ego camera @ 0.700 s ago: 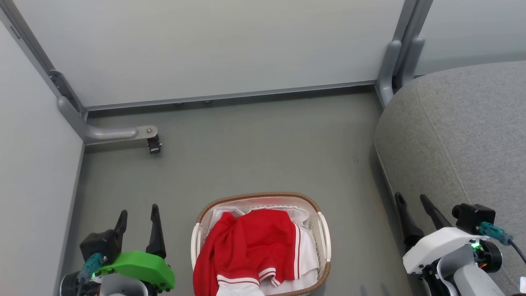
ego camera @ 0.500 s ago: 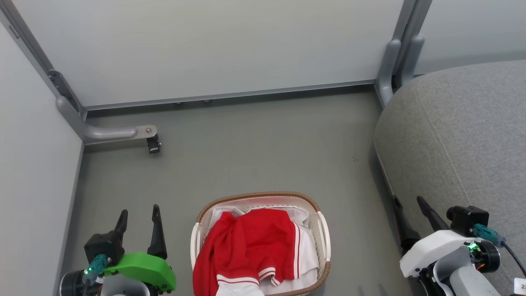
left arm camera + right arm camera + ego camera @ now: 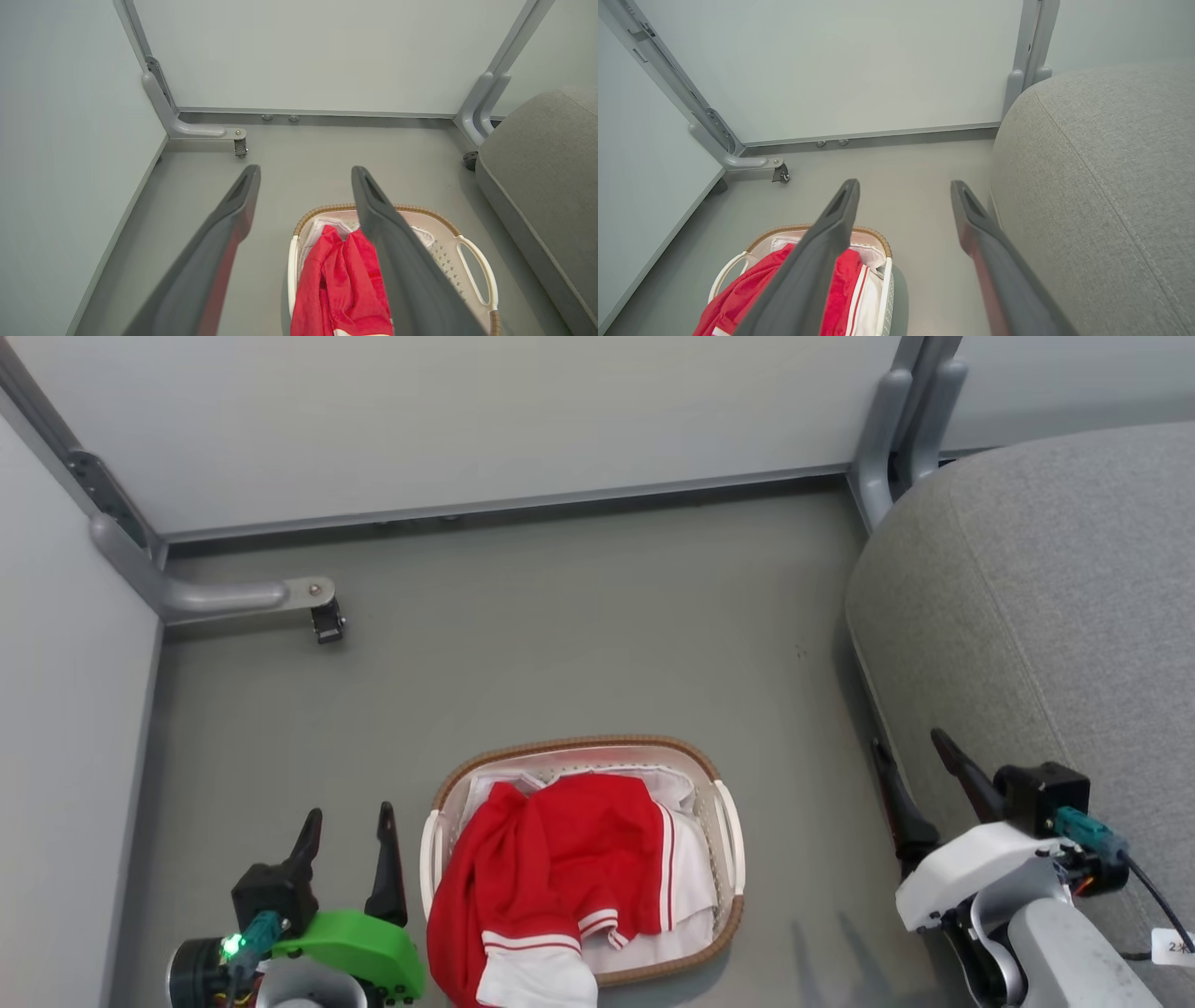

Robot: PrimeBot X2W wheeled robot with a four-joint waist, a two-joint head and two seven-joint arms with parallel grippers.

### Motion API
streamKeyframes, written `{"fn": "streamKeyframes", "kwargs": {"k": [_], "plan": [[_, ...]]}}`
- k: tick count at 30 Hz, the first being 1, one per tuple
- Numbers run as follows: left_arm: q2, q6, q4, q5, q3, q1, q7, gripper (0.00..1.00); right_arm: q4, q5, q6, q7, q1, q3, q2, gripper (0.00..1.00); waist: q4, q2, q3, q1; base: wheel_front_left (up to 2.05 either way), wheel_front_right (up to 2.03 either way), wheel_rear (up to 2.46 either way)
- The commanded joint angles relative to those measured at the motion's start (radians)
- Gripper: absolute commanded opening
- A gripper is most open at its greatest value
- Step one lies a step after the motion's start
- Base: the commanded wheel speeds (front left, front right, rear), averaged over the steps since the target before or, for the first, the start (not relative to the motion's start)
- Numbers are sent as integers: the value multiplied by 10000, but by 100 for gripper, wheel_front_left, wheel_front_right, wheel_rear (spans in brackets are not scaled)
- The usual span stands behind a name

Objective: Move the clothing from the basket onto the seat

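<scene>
Both low | left gripper point(image 3: 349, 812) spread, empty, left of basket point(image 3: 579, 745) | right gripper point(image 3: 907, 741) spread, empty, beside seat point(image 3: 1027, 569)

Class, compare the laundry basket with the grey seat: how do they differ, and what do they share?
The basket is white plastic, brown-rimmed; the seat is grey fabric. The basket is far smaller than the seat. The basket holds red clothing; the seat's visible part holds none. Both have rounded corners.

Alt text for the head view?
Red clothing with white trim sits in a white basket on the grey floor, draping over its near rim. The left pincer and right pincer, both open, flank it; grey seat at right.
</scene>
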Motion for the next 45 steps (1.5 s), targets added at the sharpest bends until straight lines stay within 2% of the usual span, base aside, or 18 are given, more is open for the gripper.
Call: {"fn": "streamKeyframes", "kwargs": {"k": [1,10,20,24,27,34,38,45], "plan": [[-9,-64,65,313,-52,-338,-88,100,-112,-216,0,-104,-302,48,-70,100,-199,-1,561,0,0,0,0],[-177,-315,1006,1320,-422,-1530,-264,100,-626,-863,0,-277,-1064,163,-42,100,-654,-1,2049,0,0,0,0],[-214,-360,3182,2529,-1251,-3389,-450,100,-1380,-1530,0,-459,-1978,209,44,100,-1060,-1,3893,0,0,0,0],[-213,-151,4161,2924,-1467,-4179,-511,100,-1805,-1810,0,-529,-2367,214,104,100,-1229,-1,4633,0,0,0,0],[-211,-171,5097,3102,-1623,-4717,-525,100,-2183,-1961,0,-544,-2572,156,206,100,-1392,-1,5137,0,0,0,0],[-164,-108,7018,3227,-1830,-5882,-501,100,-2694,-2007,0,-543,-2898,144,388,100,-1628,-1,5841,0,0,0,0],[-126,53,8009,3355,-2034,-6610,-144,100,-2783,-1965,-1,-535,-3036,159,458,100,-1711,-1,6201,0,0,0,0],[-114,446,8648,3656,-2391,-7454,482,100,-2547,-1864,-1,-535,-3104,262,576,100,-1852,-1,6573,0,0,0,0]]}}
